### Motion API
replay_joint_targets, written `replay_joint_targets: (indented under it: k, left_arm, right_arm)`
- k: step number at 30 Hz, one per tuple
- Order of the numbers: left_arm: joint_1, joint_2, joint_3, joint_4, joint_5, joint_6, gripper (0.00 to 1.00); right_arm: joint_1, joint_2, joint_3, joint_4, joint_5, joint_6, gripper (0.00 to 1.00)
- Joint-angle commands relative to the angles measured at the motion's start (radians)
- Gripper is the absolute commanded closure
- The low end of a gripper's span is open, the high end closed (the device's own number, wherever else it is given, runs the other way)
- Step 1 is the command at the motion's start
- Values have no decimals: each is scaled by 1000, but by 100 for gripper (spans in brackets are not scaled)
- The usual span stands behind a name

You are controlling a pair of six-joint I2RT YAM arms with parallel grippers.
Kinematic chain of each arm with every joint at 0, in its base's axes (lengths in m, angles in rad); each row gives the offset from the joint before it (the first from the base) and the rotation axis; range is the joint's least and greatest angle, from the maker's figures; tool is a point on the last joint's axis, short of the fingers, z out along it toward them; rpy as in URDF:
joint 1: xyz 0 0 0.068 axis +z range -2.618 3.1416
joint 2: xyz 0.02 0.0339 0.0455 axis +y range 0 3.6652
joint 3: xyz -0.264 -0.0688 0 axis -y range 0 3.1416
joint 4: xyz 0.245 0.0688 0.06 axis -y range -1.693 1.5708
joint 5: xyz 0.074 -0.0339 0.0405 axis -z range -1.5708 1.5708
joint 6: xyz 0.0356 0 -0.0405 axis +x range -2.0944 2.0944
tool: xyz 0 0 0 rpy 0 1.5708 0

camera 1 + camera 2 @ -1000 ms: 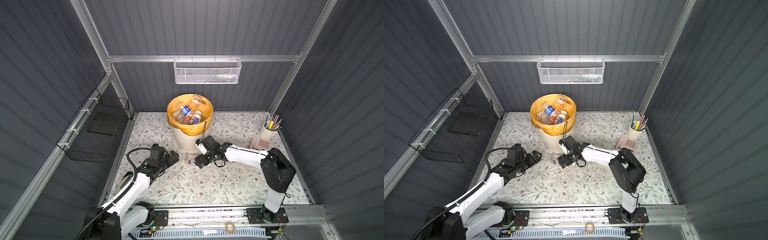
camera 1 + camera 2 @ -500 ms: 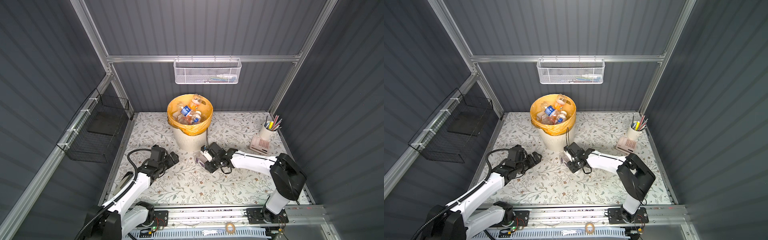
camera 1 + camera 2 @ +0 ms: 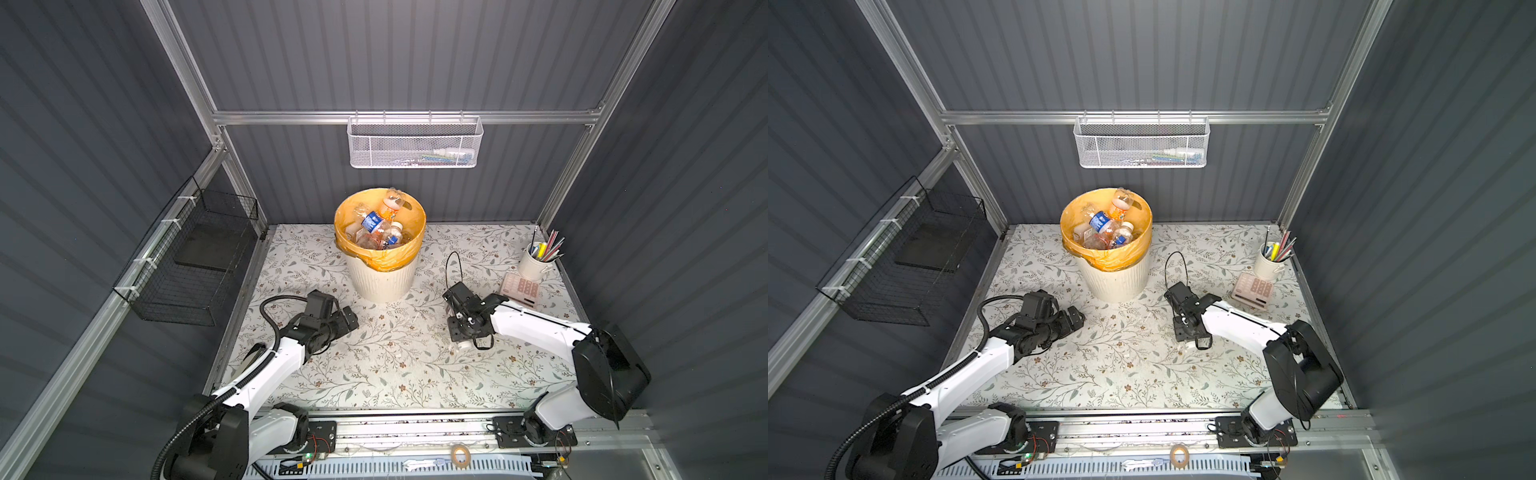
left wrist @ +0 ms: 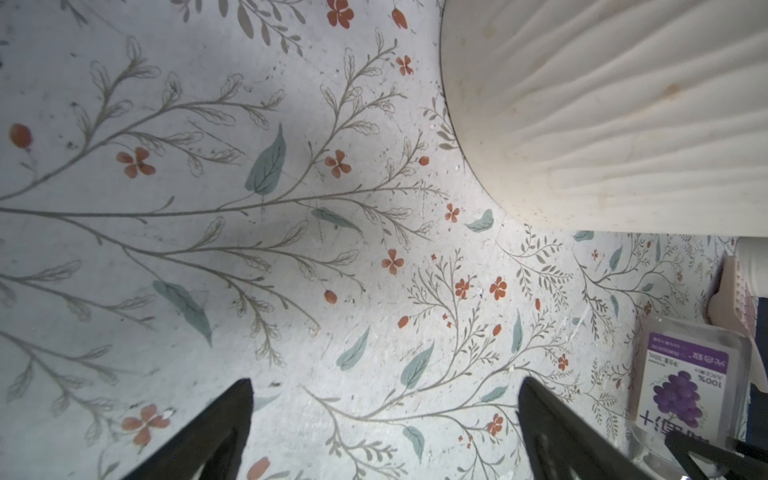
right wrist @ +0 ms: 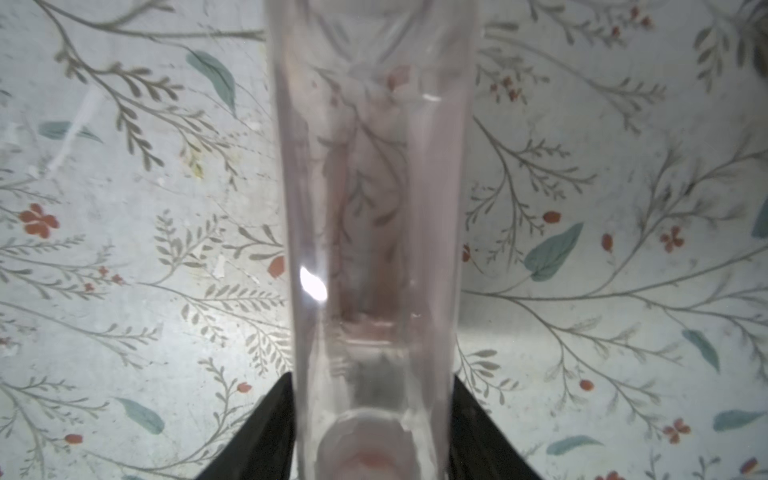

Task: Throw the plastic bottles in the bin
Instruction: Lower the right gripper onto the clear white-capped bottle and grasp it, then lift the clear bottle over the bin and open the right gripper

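Here, right fingers (image 5: 266, 436) clamp a clear bottle (image 5: 374, 208).

Up on the back rail, white mesh basket (image 3: 411, 145), a few small bits lying inside. Over on the left wall, black wire basket (image 3: 166, 299), dark flat slab in its bottom. Far right corner of the floral table cover (image 3: 374, 365): white cup of pens (image 3: 532, 267), pink-keyed calculator (image 3: 520, 287) just beside it. Down front, small roll of tape (image 3: 460, 456).

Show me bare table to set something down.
Free: middle and front between left gripper and right gripper, back-left corner beside the bin, strip between bin and pen cup. Crowded: calculator by the cup, bottle in the right gripper.
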Motion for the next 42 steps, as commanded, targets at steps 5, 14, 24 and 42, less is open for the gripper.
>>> replay_joint_targets:
  k: [5,14,24,42]
  left_arm:
    - [7,-17,29,-48,-26,56,1]
    - [6,-29,21,-58,-38,65,1]
    - [6,-54,20,-79,-78,70,1]
    - [7,-110,4,-88,-145,44,1]
  right_arm:
    - [-2,61,87,-96,26,50,21]
    - [-66,129,181,-118,-19,3,22]
    - [-90,140,212,-117,-74,-53,58]
    - [-357,-74,764,70,-618,42,60]
